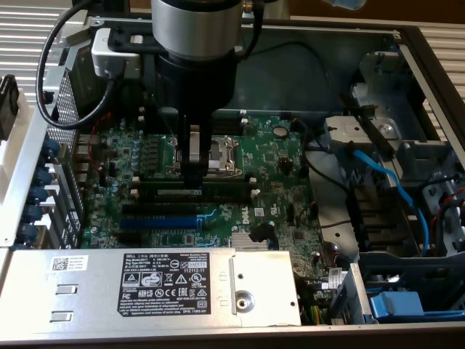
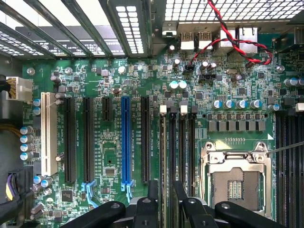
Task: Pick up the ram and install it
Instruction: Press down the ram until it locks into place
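Hovering low over the motherboard, the gripper has its jaws part open above the ram — a thin green stick standing on edge in the memory slots beside the CPU socket. Judged light, stiff, fragile — best pinched by its long edges, never by the chips.

You've got one blue expansion slot, one white slot, one CPU socket, one power supply, one gripper.
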Robot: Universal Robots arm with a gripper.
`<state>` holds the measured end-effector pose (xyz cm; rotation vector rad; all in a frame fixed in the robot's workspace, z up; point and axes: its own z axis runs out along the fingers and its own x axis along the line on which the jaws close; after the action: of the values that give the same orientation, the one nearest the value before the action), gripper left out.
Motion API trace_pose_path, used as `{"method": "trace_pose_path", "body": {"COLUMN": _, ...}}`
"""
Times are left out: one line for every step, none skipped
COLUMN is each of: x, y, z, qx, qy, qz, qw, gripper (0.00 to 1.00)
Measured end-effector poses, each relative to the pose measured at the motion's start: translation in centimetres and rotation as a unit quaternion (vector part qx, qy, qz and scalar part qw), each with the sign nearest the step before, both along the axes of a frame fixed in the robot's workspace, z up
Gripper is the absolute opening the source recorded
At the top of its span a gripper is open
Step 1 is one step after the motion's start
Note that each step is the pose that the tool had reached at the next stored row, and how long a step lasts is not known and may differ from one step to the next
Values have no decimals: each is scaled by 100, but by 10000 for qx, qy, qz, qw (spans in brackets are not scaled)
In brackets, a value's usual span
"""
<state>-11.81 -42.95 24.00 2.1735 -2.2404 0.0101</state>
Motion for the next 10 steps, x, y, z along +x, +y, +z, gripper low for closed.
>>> {"method": "trace_pose_path", "body": {"x": 0, "y": 0, "z": 0, "qx": 0, "qy": 0, "qz": 0, "qw": 10000, "gripper": 27}}
{"method": "trace_pose_path", "body": {"x": 0, "y": 0, "z": 0, "qx": 0, "qy": 0, "qz": 0, "qw": 10000, "gripper": 27}}
{"method": "trace_pose_path", "body": {"x": 0, "y": 0, "z": 0, "qx": 0, "qy": 0, "qz": 0, "qw": 10000, "gripper": 27}}
{"method": "trace_pose_path", "body": {"x": 0, "y": 0, "z": 0, "qx": 0, "qy": 0, "qz": 0, "qw": 10000, "gripper": 25}}
{"method": "trace_pose_path", "body": {"x": 0, "y": 0, "z": 0, "qx": 0, "qy": 0, "qz": 0, "qw": 10000, "gripper": 25}}
{"method": "trace_pose_path", "body": {"x": 0, "y": 0, "z": 0, "qx": 0, "qy": 0, "qz": 0, "qw": 10000, "gripper": 18}}
{"method": "trace_pose_path", "body": {"x": 0, "y": 0, "z": 0, "qx": 0, "qy": 0, "qz": 0, "qw": 10000, "gripper": 12}}
{"method": "trace_pose_path", "body": {"x": 0, "y": 0, "z": 0, "qx": 0, "qy": 0, "qz": 0, "qw": 10000, "gripper": 12}}
{"method": "trace_pose_path", "body": {"x": 0, "y": 0, "z": 0, "qx": 0, "qy": 0, "qz": 0, "qw": 10000, "gripper": 10}}
{"method": "trace_pose_path", "body": {"x": 0, "y": 0, "z": 0, "qx": 0, "qy": 0, "qz": 0, "qw": 10000, "gripper": 10}}
